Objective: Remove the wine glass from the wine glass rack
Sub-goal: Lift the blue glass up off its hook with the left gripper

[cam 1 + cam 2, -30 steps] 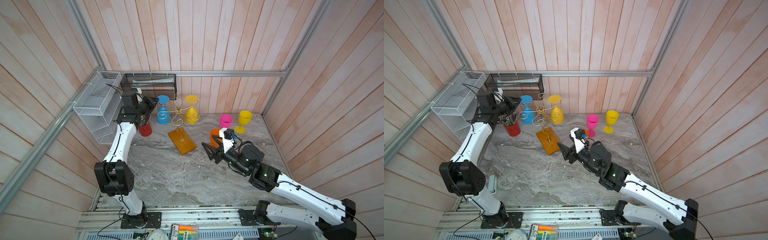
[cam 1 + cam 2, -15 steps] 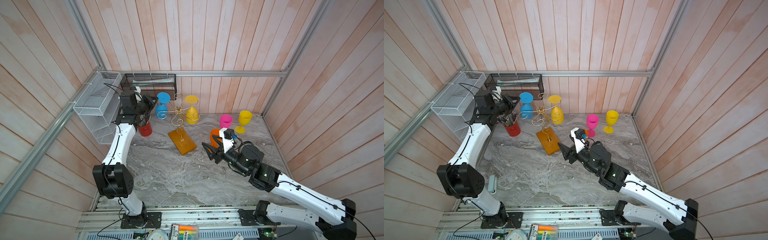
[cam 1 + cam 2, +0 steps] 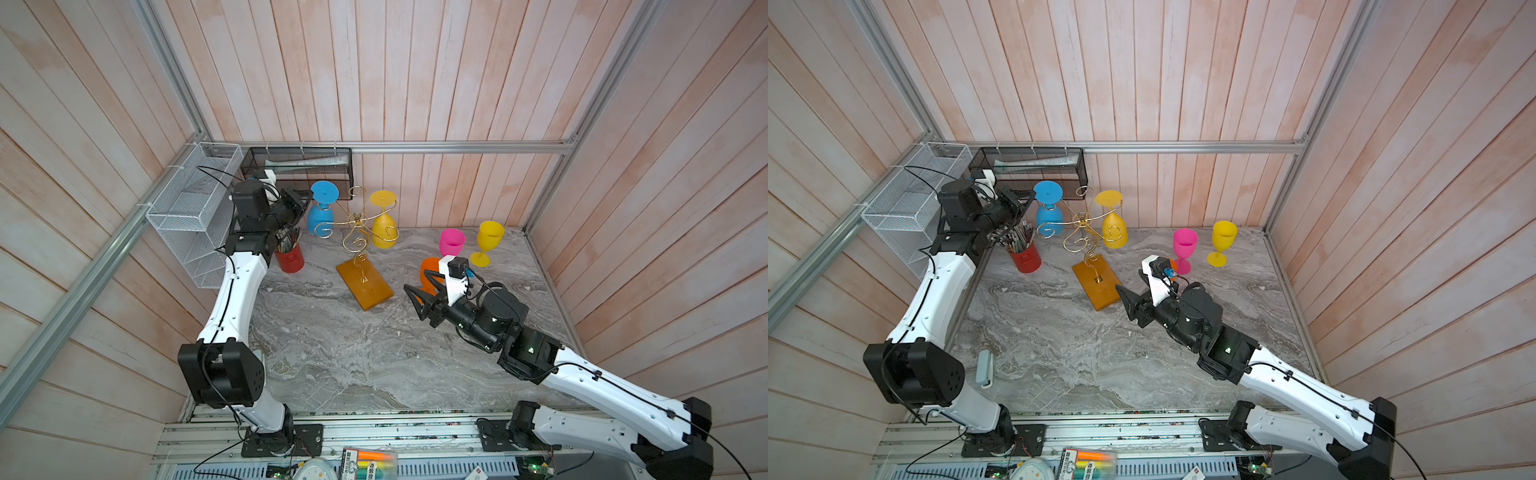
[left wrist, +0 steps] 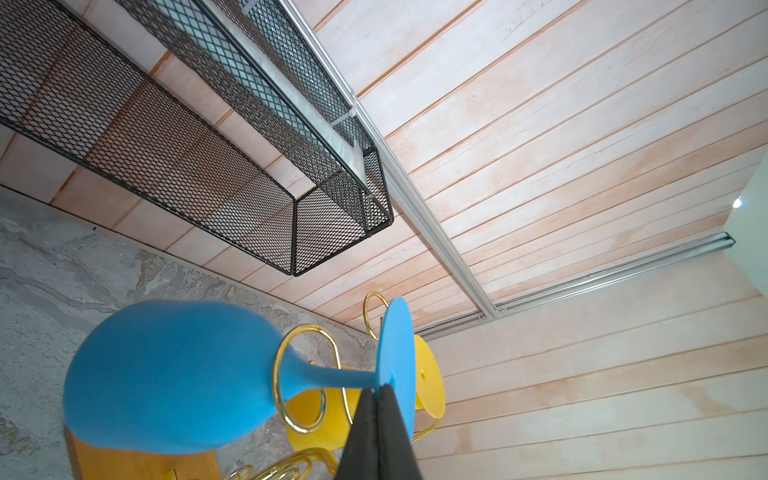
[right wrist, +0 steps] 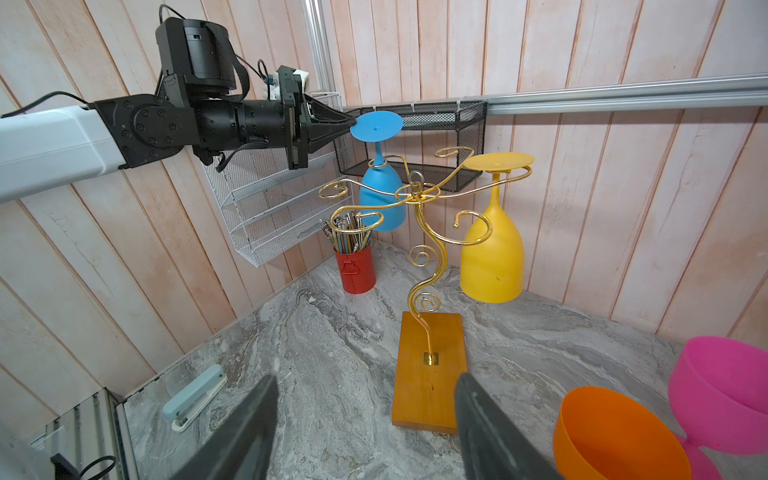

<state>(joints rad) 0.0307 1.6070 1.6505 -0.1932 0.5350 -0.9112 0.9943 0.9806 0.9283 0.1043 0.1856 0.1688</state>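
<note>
Left claw (image 4: 377, 388) tight on wine glass (image 4: 166, 374)

Bright, even light with faint shadows, edges bowed by wide lenses, the right claw (image 5: 365, 376) blurred close up.

High top views overlook the whole table (image 3: 332, 353); close wrist views share the wine glass rack (image 5: 419, 395).

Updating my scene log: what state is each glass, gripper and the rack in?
blue wine glass, inverted, foot held above rack loop
hanging yellow glass, inverted on rack
pink glass, upright
standing yellow glass, upright
orange glass, upright
left gripper, shut on blue foot
right gripper, open, empty
wine glass rack, upright
</note>
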